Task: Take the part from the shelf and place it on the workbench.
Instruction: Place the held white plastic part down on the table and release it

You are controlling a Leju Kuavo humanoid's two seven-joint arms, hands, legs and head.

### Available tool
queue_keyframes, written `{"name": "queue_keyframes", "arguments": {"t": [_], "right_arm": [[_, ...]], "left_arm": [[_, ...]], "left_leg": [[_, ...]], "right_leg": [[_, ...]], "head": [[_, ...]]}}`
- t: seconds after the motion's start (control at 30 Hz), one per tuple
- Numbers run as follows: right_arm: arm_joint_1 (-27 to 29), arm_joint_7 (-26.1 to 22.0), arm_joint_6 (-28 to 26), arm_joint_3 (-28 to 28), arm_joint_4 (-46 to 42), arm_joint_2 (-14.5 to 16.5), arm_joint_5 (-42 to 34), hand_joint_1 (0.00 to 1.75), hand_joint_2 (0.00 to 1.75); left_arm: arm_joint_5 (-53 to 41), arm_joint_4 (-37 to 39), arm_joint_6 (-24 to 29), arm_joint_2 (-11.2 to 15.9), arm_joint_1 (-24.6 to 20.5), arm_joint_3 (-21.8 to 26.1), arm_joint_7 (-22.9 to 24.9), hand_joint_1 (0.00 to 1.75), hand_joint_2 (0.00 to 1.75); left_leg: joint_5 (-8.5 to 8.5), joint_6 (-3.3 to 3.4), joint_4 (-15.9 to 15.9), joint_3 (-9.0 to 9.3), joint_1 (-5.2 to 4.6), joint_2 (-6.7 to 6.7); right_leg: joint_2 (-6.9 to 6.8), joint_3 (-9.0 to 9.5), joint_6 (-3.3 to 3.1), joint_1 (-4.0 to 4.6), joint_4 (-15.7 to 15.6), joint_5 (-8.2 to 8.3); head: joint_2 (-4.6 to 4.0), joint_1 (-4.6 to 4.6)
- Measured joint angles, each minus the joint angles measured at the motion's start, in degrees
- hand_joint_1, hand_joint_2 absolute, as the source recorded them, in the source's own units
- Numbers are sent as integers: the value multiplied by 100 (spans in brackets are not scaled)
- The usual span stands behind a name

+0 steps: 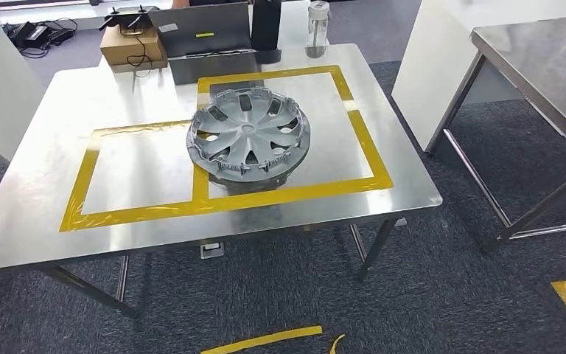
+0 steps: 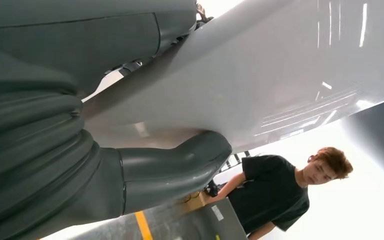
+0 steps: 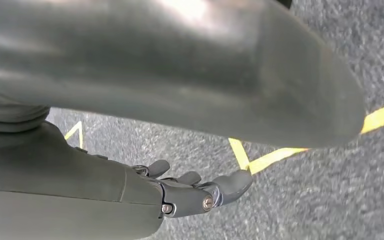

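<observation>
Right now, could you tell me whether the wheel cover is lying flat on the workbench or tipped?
Lying flat: the wheel cover rests face up on the workbench, inside the yellow tape outline, its far edge level with the rest.

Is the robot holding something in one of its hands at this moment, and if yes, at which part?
The left hand holds a pale grey curved panel at its edge. The wheel cover lies on the workbench, with no hand on it. The right hand hangs over the floor, fingers apart, holding nothing.

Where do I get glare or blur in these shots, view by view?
Head view: sharp, soft sheen on the steel workbench, the wheel cover clear. Left wrist view: bright streak reflections on a pale surface, washed-out white background behind the person. Right wrist view: thumb of the right robot hand large, blurred, with a highlight.
</observation>
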Motion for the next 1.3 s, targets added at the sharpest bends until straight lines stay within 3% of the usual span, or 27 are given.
{"name": "queue_keyframes", "arguments": {"t": [0.03, 0.07, 0.13, 0.2, 0.23, 0.33, 0.4, 0.5, 0.53, 0.57, 0.67, 0.73, 0.87, 0.93, 1.17, 1.3], "right_arm": [[3, 0, 1, -1, 1, 3, -1, 0, 0], [5, 0, 1, -1, 1, 9, -1, 0, 0], [13, -1, 1, -1, 2, 19, -1, 0, 0], [9, -5, 0, -2, 1, 21, -1, 0, 0], [5, -8, -1, -3, 1, 21, -1, 0, 0], [-22, -5, -1, -4, 0, 17, -1, 0, 0], [-40, 21, 0, -5, -1, 14, 6, 0, 0], [-52, 70, 1, -5, -1, 19, 31, 0, 0], [-50, 82, 2, -5, -1, 19, 42, 0, 0], [-47, 94, 4, -5, -1, 19, 57, 0, 0], [-49, 103, 28, -7, -1, 16, 103, 0, 0], [-65, 92, 57, -7, -1, 9, 132, 0, 0], [-105, 42, 81, -7, -1, 7, 167, 0, 0], [-106, 37, 73, -8, -1, 3, 180, 0, 0], [-106, 108, 67, -9, -1, -1, 220, 0, 0], [-97, 137, 67, -9, -1, -1, 239, 0, 0]], "left_arm": [[-10, 38, -12, -2, -6, -21, 4, 175, 175], [-21, 78, -21, -3, -17, -41, 8, 175, 175], [-31, 169, -33, -6, -53, -72, 14, 175, 175], [-31, 292, -41, -16, -104, -111, 40, 175, 175], [-30, 353, -48, -23, -127, -135, 64, 175, 175], [19, 518, -178, -36, -248, -207, 245, 175, 175], [82, 715, -405, -42, -370, -275, 470, 175, 175], [29, 1198, -711, -58, -544, -450, 746, 175, 175], [-38, 1381, -776, -65, -608, -526, 786, 175, 175], [-118, 1596, -832, -71, -684, -604, 812, 175, 175], [-378, 2331, -903, -93, -1026, -835, 780, 175, 175], [-663, 3063, -836, -144, -1448, -1076, 680, 175, 175], [-1375, 4496, -594, -363, -2154, -1693, 570, 175, 175], [-1584, 4982, -546, -536, -2392, -1975, 598, 175, 175], [-2124, 5860, -371, -1095, -2788, -2722, 655, 175, 175], [-2244, 6070, -283, -1257, -2878, -3009, 610, 0, 175]], "left_leg": [[-42, -11, 0, -113, 7, 2], [53, -26, -165, -144, 13, 5], [645, -54, -833, -68, 32, 12], [1094, 4, -1313, -6, 27, 21], [1171, 51, -1389, -1, 21, 23], [1128, 172, -1397, 63, 33, 9], [1074, 238, -1424, 133, 46, 17], [979, 281, -1434, 213, 33, 26], [944, 280, -1433, 250, 28, 24], [906, 276, -1433, 298, 23, 20], [799, 247, -1436, 452, 12, 9], [762, 207, -1436, 486, -7, -18], [766, 210, -1491, 507, -37, -10], [772, 183, -1527, 529, -38, 4], [781, 134, -1575, 562, -38, 22], [779, 124, -1578, 578, -39, 22]], "right_leg": [[6, 82, 8, -5, 1, -68], [10, 173, 22, -14, 2, -136], [21, 340, 73, -33, 10, -281], [32, 420, 149, -34, 20, -405], [36, 431, 185, -29, 15, -447], [20, 467, 270, -27, 24, -542], [-3, 258, 333, -38, 434, -715], [-25, -535, 379, -60, 1563, -1015], [-28, -728, 377, -60, 1734, -963], [-30, -828, 365, -58, 1712, -797], [-42, -604, 280, -32, 740, 20], [-58, -440, 229, -6, 241, 241], [-32, -379, 279, -17, 58, 250], [-19, -377, 258, -17, 58, 246], [2, -369, 228, -19, 58, 238], [3, -350, 223, -20, 58, 235]], "head": [[0, 2], [0, 1], [0, -4], [0, -21], [0, -29], [0, -25], [0, -10], [0, 0], [0, 1], [0, 1], [0, 2], [0, 2], [0, 5], [0, 6], [0, 8], [0, 8]]}}
